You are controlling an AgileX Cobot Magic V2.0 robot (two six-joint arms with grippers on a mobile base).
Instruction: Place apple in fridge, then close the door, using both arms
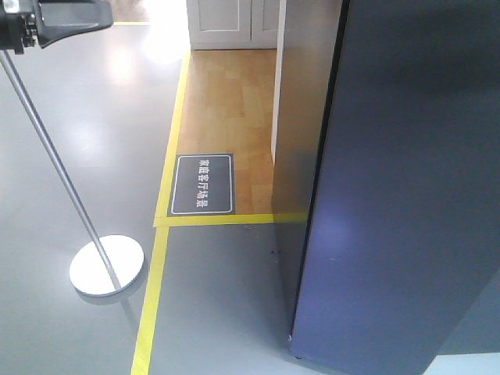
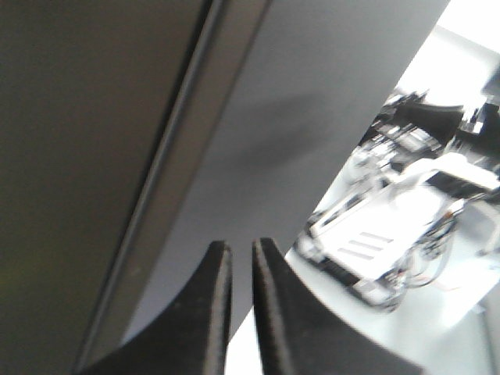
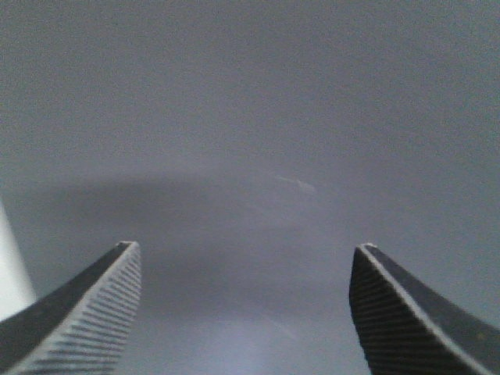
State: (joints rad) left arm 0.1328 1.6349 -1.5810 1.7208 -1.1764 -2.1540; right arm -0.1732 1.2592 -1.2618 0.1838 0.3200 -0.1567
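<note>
You're looking at a grey floor edged by yellow tape that frames a wood-floored patch. A dark sign with white characters lies on the wood, just inside the tape's corner. White cabinet doors stand at the far end. Left, a slanted pole meets a round white base on the grey floor.
</note>
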